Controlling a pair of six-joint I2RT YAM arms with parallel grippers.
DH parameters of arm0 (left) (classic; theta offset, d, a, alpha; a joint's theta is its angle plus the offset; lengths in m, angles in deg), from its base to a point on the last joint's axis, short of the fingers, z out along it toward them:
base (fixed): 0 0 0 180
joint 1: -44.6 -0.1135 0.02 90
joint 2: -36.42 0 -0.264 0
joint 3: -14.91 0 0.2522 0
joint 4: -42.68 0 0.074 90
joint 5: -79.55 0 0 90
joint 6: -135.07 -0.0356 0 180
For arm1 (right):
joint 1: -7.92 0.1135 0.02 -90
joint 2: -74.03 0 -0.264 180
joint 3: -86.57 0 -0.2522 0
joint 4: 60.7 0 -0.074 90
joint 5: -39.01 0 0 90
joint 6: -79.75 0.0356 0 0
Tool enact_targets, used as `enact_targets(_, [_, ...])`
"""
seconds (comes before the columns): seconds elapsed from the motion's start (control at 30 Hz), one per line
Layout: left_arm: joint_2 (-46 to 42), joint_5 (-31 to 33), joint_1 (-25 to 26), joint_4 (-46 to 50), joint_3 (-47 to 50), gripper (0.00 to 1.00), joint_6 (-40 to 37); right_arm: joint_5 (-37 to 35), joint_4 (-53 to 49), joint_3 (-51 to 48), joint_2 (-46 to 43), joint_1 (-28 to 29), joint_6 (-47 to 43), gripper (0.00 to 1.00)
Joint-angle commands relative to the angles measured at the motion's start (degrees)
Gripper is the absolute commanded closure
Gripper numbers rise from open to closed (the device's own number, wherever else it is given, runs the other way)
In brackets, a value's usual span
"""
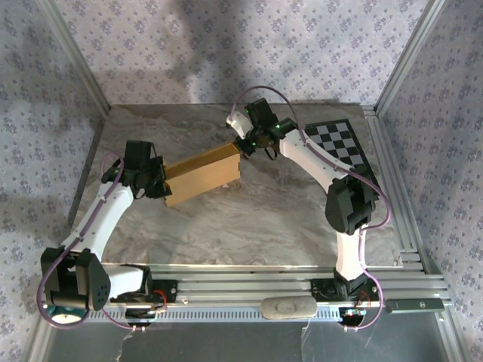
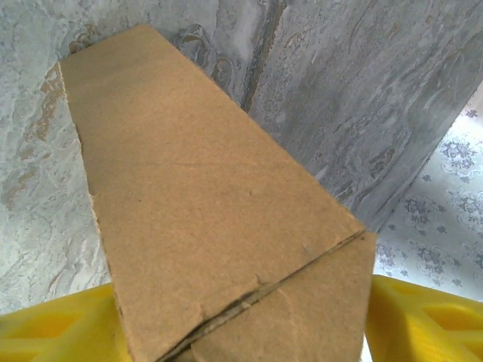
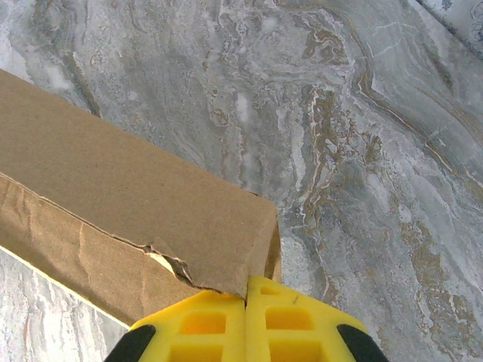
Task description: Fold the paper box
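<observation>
The left fingers [image 2: 45, 332] clamp one end of the paper box [image 2: 204, 204] between them. The right fingers [image 3: 294, 324] are pinched shut on its opposite corner.

The paper box [image 1: 202, 175] lies between the left gripper [image 1: 160, 181] and right gripper [image 1: 243, 145].

From where I stand I count one paper box [image 1: 200, 175], plain tan cardboard; one checkerboard [image 1: 339, 143], black and white; one table [image 1: 249, 219] with a marbled top; two arms, the left arm [image 1: 98, 215] and the right arm [image 1: 324, 162]; two grippers, the left gripper [image 1: 158, 181] and the right gripper [image 1: 245, 143]; two yellow fingers [image 3: 294, 324] on each, so four; two pinkish cables [image 1: 381, 204], one per arm; one pale oblong pad [image 1: 287, 308]; one black bar [image 1: 415, 304].
</observation>
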Motion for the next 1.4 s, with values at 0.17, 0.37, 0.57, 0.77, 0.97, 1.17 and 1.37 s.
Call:
enact_targets(0.17, [2.1, 0.9, 0.1, 1.3, -1.4, 0.28, -1.6, -1.1, -0.2, -0.8, -3.1, 0.8, 2.5, 1.00])
enact_targets(0.37, [1.9, 1.2, 0.2, 1.4, -0.2, 0.35, -2.1, -1.5, -3.8, 0.9, -3.0, 0.9, 3.5, 1.00])
enact_targets(0.57, [1.5, 1.5, 0.6, 1.2, 0.7, 0.45, -2.3, -0.5, -6.9, 3.3, -2.7, 0.8, 4.9, 1.00])
enact_targets(0.77, [1.4, 1.7, 0.7, 1.0, 1.6, 0.43, -2.8, -0.5, -9.4, 5.4, -2.4, 0.9, 5.8, 1.00])
enact_targets(0.97, [1.7, 1.9, 0.9, 0.8, 1.8, 0.43, -3.6, -1.0, -14.3, 10.1, -0.9, 1.0, 6.6, 1.00])
enact_targets(1.17, [2.1, 2.4, 0.9, 0.3, 2.0, 0.47, -4.3, -0.5, -20.5, 16.0, 2.4, 1.1, 8.4, 1.00])
enact_targets(1.37, [2.3, 2.9, 0.9, 1.8, 1.2, 0.48, -5.2, 0.4, -20.7, 15.8, 3.2, 0.9, 9.8, 1.00])
